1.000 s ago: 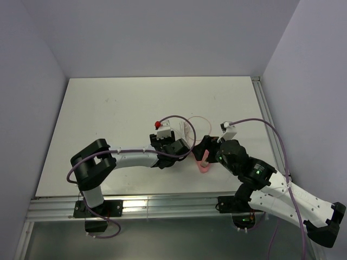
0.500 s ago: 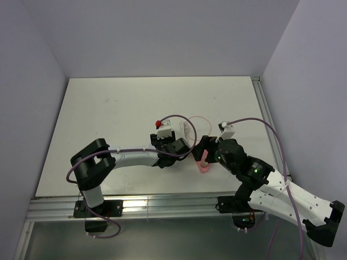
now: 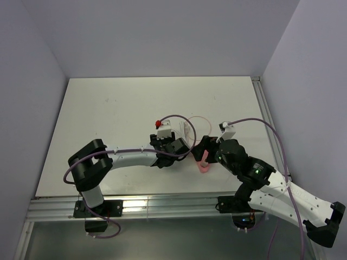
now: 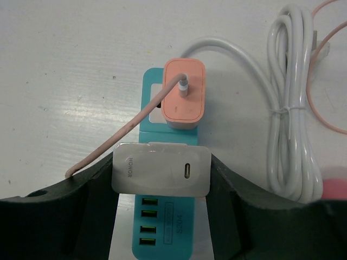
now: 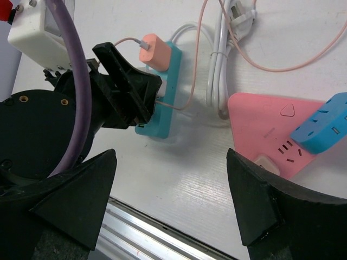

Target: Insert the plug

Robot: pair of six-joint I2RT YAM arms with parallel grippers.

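Two end effectors close together near the middle of a white flat counter (image 3: 108, 108) in the overhead view. On the left, left end effector (image 4: 161, 181) pinching a white rounded charger block marked HONOR (image 4: 161, 169), one black finger (image 4: 97, 189) against each side. Held directly over a teal plastic power strip (image 4: 181, 238), just below a salmon-orange charger cube (image 4: 184, 97) seated in that strip, as framed by the left wrist camera. Cannot tell whether pushed in or only resting on the strip. Running from the salmon cube toward lower left, a thin pink cable (image 4: 116, 142). Right of the strip, a bundled white cord (image 4: 290, 108), tied at its middle. Further right, in the other wrist frame, a pink triangular socket block (image 5: 260, 124) with a blue plug adapter (image 5: 320, 122) lying across its right corner. Right end effector (image 5: 169, 195) spread wide, gripping nothing, above bare counter between teal strip and pink block.
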